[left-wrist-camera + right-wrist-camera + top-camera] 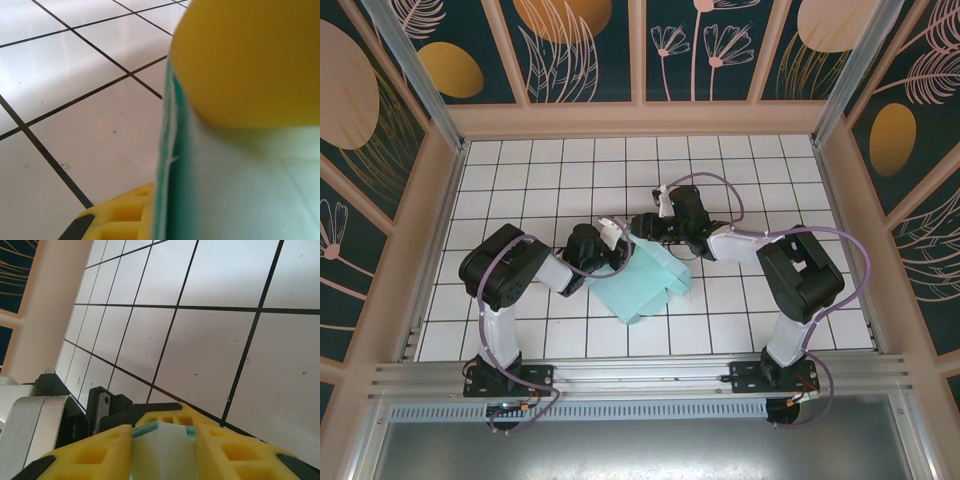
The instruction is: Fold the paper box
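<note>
The paper box [645, 285] sits mid-table, a pale mint sheet partly folded, its near corner lying flat on the white tiled table [520, 180] and its far edge lifted between the two arms, and both are on it! The left gripper [617, 238] comes in from the left at that raised far edge. Up close from its wrist, a blurred yellow upper finger [250, 55] presses on the card's face while the lower finger [120, 222] sits on the other side, jaws clamped right down on the thin sheet, whose edge runs upright through the view. Over on the other side, the right gripper [646, 228] meets the same far edge just beside the left one. Its wrist view shows two yellow fingers [95, 455] with a pale wedge of folded card packed between them, touching both, so the jaws stand part closed, pinching that fold. Beyond the fingers, tiles run off toward the beige side wall [50, 315]
</note>
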You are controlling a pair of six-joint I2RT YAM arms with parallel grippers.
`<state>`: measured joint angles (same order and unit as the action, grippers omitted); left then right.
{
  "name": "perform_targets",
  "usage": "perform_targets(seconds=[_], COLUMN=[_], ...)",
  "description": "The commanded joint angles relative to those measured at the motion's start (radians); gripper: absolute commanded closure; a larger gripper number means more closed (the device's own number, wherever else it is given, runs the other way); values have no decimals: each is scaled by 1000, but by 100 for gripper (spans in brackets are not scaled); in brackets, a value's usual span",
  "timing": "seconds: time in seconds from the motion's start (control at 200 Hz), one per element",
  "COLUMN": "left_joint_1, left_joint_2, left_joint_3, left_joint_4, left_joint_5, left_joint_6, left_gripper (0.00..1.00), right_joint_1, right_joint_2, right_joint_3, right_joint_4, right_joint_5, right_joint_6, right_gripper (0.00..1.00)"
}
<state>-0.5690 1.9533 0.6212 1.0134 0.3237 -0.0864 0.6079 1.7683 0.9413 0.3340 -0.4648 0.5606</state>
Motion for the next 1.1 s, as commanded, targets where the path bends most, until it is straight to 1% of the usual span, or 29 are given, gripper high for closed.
perform_targets(seconds=[0.0,0.02,0.075,0.1,0.13,0.315,0.36,0.405,0.556,0.591,0.621,0.651,0.681,0.786,0.891,0.926,0.976,1.041,1.096], left_joint_1=[3,4,4,4,4,4,3,4,3,3,3,3,4,4,4,3,3,4,3], left_joint_2=[22,22,22,22,21,34,36,32,17,10,4,-3,-10,-50,-85,-91,-99,-101,-94], left_joint_3=[20,18,17,15,15,28,25,22,17,15,11,5,-2,-28,-39,-40,-47,-46,-41], left_joint_4=[39,39,44,46,50,48,52,53,47,47,49,53,60,88,96,103,124,148,157], left_joint_5=[-34,-37,-41,-41,-43,-20,-20,-21,-8,-9,-11,-12,-15,-31,-48,-53,-54,-52,-53], left_joint_6=[-19,-18,-19,-21,-22,-32,-35,-36,-39,-39,-38,-38,-38,-49,-64,-69,-79,-91,-101], left_gripper=[100,99,84,80,79,79,85,100,100,89,78,71,68,68,75,76,75,70,69], right_joint_1=[11,11,11,11,11,10,10,10,9,9,7,7,6,4,3,4,3,4,4], right_joint_2=[29,29,30,30,32,26,22,23,27,27,27,28,26,26,28,29,29,29,27], right_joint_3=[-36,-36,-39,-40,-42,-54,-56,-56,-59,-59,-60,-59,-58,-56,-58,-59,-60,-61,-62], right_joint_4=[-74,-71,-64,-61,-57,-36,-31,-33,-46,-46,-46,-47,-47,-46,-45,-41,-41,-40,-37], right_joint_5=[-35,-36,-41,-43,-45,-52,-54,-51,-41,-41,-41,-40,-40,-40,-44,-47,-49,-51,-52], right_joint_6=[12,13,17,19,21,32,33,32,24,24,24,25,25,27,30,32,33,33,34], right_gripper=[63,63,63,63,63,63,63,63,63,63,63,63,63,63,63,63,63,63,63])
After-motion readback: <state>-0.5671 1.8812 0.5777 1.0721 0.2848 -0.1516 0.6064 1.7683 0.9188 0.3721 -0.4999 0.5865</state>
